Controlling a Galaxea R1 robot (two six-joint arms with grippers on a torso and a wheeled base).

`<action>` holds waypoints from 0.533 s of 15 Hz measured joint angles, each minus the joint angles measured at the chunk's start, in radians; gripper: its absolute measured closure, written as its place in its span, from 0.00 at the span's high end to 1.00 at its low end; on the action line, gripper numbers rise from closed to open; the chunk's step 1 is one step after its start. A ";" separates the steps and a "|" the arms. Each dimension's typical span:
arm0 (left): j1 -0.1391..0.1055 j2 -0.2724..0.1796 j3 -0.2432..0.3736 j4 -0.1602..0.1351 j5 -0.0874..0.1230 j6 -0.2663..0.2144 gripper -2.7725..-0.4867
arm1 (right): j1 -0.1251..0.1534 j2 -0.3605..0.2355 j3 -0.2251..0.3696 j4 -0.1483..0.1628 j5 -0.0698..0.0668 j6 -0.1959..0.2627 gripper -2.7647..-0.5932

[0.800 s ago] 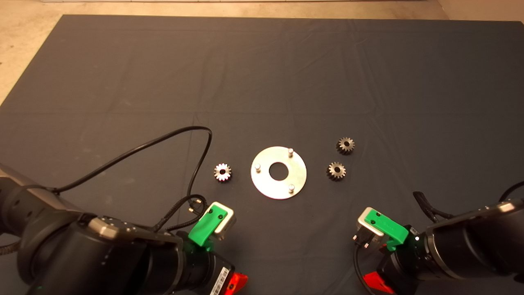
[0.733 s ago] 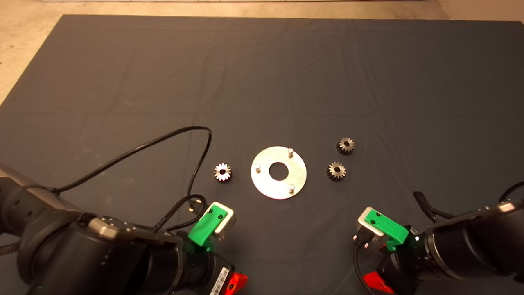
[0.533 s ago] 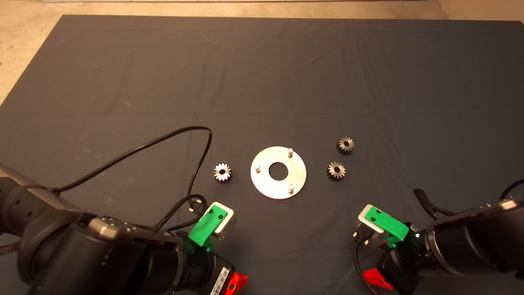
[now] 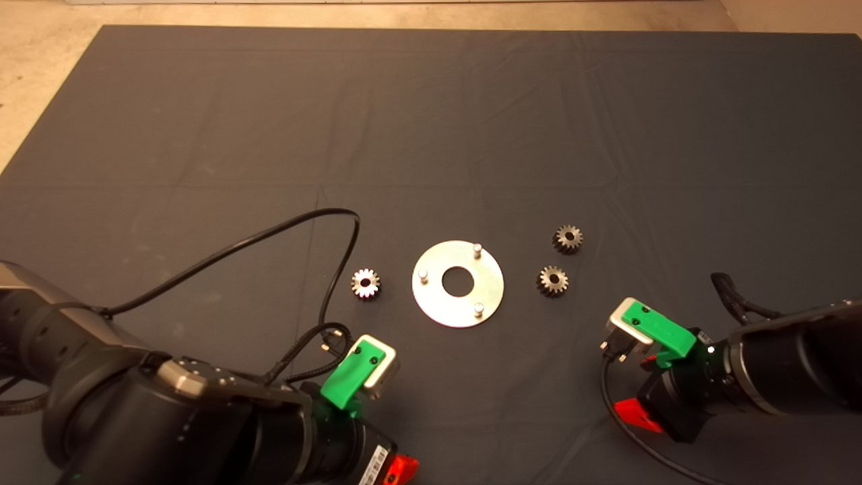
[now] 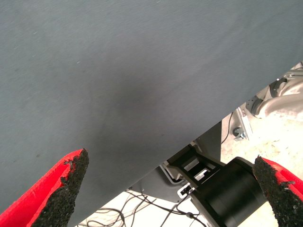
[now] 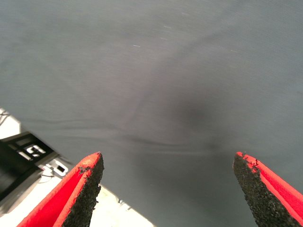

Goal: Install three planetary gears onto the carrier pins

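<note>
A shiny round disc (image 4: pixel 458 306) with a central hole lies mid-mat, and three carrier pins (image 4: pixel 477 250) (image 4: pixel 423 275) (image 4: pixel 479 309) stand bare on it. One planetary gear (image 4: pixel 366 283) lies left of the disc. Two more (image 4: pixel 568 238) (image 4: pixel 553 281) lie to its right. My left gripper (image 5: pixel 170 161) hovers open over bare mat near the front edge, and its green housing (image 4: pixel 357 378) shows at lower left. My right gripper (image 6: pixel 166 158) is open too, over bare mat, with its green housing (image 4: pixel 656 330) below and right of the right-hand gears. Neither gripper holds anything.
A black cable (image 4: pixel 337 222) from the left arm loops over the mat just left of the left gear. The mat's front edge, with the robot's base (image 5: pixel 227 189) and floor cables beyond it, shows in the left wrist view. Pale floor (image 4: pixel 40 40) borders the mat.
My right gripper has moved farther onto the mat and to the right, closer to the two right-hand gears. The left arm shifted slightly, and its cable loop swung a little right. Gears and disc stayed put.
</note>
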 joint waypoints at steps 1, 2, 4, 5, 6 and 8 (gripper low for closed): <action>0.000 0.007 0.000 0.000 0.000 0.000 0.88 | 0.000 0.003 -0.005 0.000 0.003 -0.003 0.66; 0.000 0.015 0.000 0.000 0.000 0.000 0.88 | 0.002 0.003 -0.009 0.000 0.001 -0.004 0.66; 0.000 0.017 0.000 0.000 0.000 -0.003 0.88 | 0.008 0.004 -0.019 0.000 0.005 -0.006 0.66; 0.000 0.020 0.000 0.000 0.000 -0.003 0.88 | 0.016 0.005 -0.029 0.000 0.009 -0.006 0.66; 0.000 0.024 0.000 0.000 0.000 -0.003 0.88 | 0.028 0.007 -0.043 0.000 0.012 -0.006 0.66; 0.000 0.025 0.000 0.000 0.000 -0.003 0.88 | 0.046 0.007 -0.071 0.000 0.015 -0.006 0.66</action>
